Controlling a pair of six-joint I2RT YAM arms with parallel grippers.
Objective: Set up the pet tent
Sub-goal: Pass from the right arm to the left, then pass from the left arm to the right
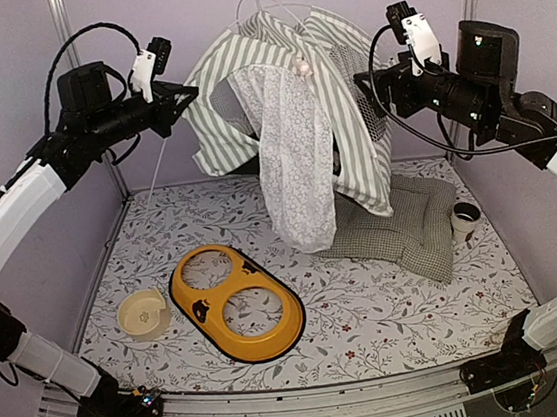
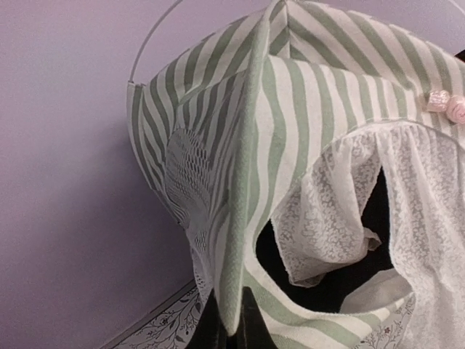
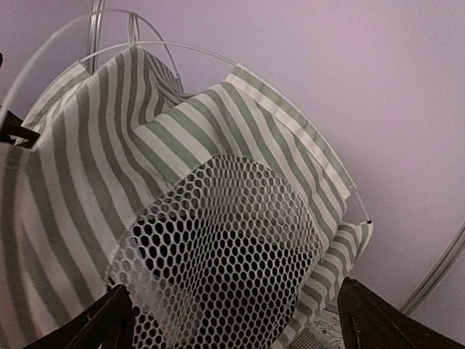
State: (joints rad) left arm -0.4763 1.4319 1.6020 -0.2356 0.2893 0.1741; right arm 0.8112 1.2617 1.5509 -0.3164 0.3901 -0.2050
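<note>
The pet tent [image 1: 242, 62], green-and-white striped, hangs half collapsed in the air at the back of the table, between my two grippers. Its white lace door flap [image 1: 294, 166] droops down to the mat. My left gripper [image 1: 180, 97] is shut on the tent's green edge seam [image 2: 243, 240]; in the left wrist view the gripper [image 2: 234, 329] pinches that seam between its dark fingers [image 2: 211, 327]. My right gripper [image 1: 370, 87] is open. In the right wrist view its fingers [image 3: 109, 323] stand wide apart around the round mesh window [image 3: 225, 247]. Thin white poles [image 3: 145, 47] arch over the fabric.
A green-checked cushion [image 1: 401, 220] lies under the tent's right side. A yellow two-hole bowl holder [image 1: 237, 302] and a cream bowl [image 1: 142, 313] sit at the front left. A white cup [image 1: 464, 218] stands at the right edge. A floral mat [image 1: 391, 316] covers the table; purple walls enclose it.
</note>
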